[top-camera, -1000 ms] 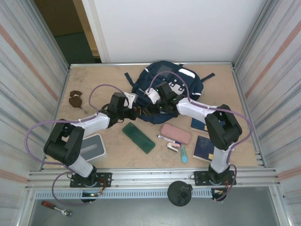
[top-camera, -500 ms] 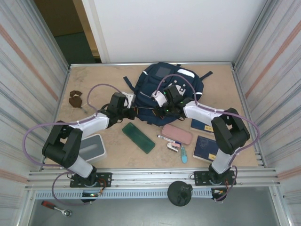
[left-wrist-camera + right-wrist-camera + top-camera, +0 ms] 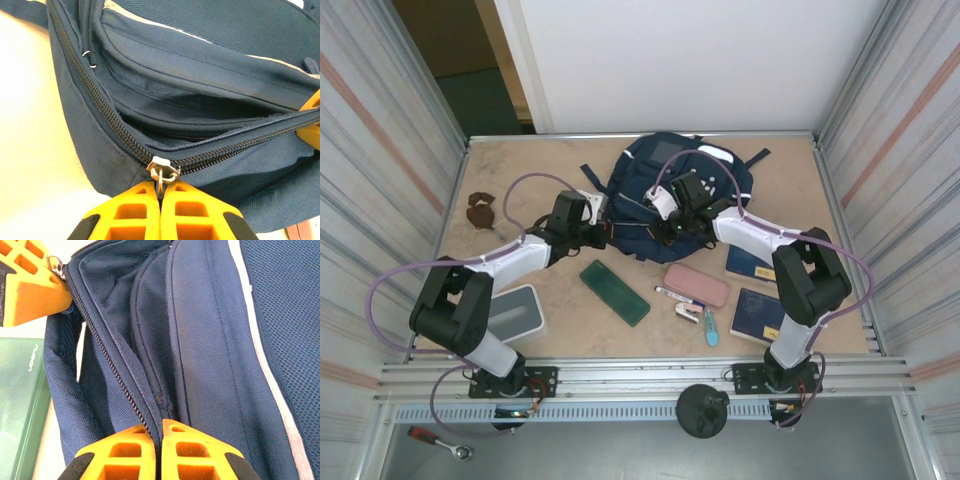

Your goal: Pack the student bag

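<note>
From where I stand, the student bag (image 3: 672,178) lies at the far middle of the table (image 3: 520,170), its zippered edge turned toward the arms. The left gripper (image 3: 160,189) is clamped shut on the metal zipper pull (image 3: 161,171) at the bag's near left corner. The right gripper (image 3: 159,434) is pinched closed on the fabric lip beside the zipper teeth, further along to the right. Over the last second the two grippers have drawn apart: they were almost touching over the bag's front edge, and now the left one sits further left and the right one further right. The bag itself has stayed in much the same place. Between them the zipper track (image 3: 235,145) gapes, showing a dark slot and an inner pocket, so the compartment looks partly open. That reads to me as the opening step well under way, with packing not yet begun. The green case (image 3: 615,292), the pink pencil pouch (image 3: 695,284) and the dark-blue booklets (image 3: 758,316) are all on the table nearer the arms.
</note>
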